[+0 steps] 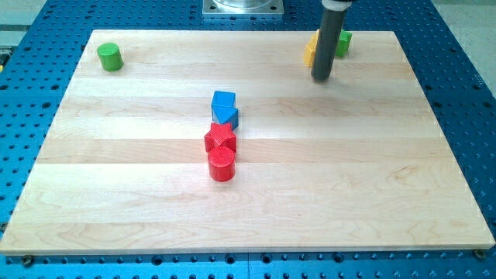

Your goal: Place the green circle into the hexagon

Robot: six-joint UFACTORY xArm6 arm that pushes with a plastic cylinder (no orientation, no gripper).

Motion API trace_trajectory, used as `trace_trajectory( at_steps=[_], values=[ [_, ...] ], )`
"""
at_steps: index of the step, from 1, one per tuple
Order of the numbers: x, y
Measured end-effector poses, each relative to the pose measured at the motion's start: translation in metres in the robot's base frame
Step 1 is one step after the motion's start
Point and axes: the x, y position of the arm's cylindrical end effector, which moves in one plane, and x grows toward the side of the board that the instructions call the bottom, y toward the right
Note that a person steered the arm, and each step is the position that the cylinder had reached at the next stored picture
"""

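Working from the tabletop's [434,209] near edge toward its far edge, you have the following.

Item: red circle [222,164], near the middle, closest to you. Touching it behind, a red block [220,139], possibly star-shaped. Behind that again, a blue block [224,108], angular; its exact shape is hard to read from here.

Item: green circle [110,56], the task's thing, alone by the far left corner, well apart from everything else.

Item: my tip [321,78], near the far right corner, resting just in front of a yellow block [311,51], which the rod partly hides. You may take it for the hexagon, though too little shows to be sure. Beside it, a second green block [343,43], also partly hidden.

End effector: a plain rod, no jaws, so nothing to spread or pinch; it holds nothing.

Containers: none on the tabletop; "into" here likely means against the hexagon.

Step in hand: the approach is not yet made. Your next move calls for crossing to the far left corner, getting behind the green circle on its left side, and pushing it rightward along the far edge.
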Motion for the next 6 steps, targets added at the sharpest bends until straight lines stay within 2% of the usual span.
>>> trace_trajectory(
  at_steps=[1, 5, 6],
  values=[
    [0.071, -0.051],
    [0.074, -0.066],
    [0.05, -0.089]
  ],
)
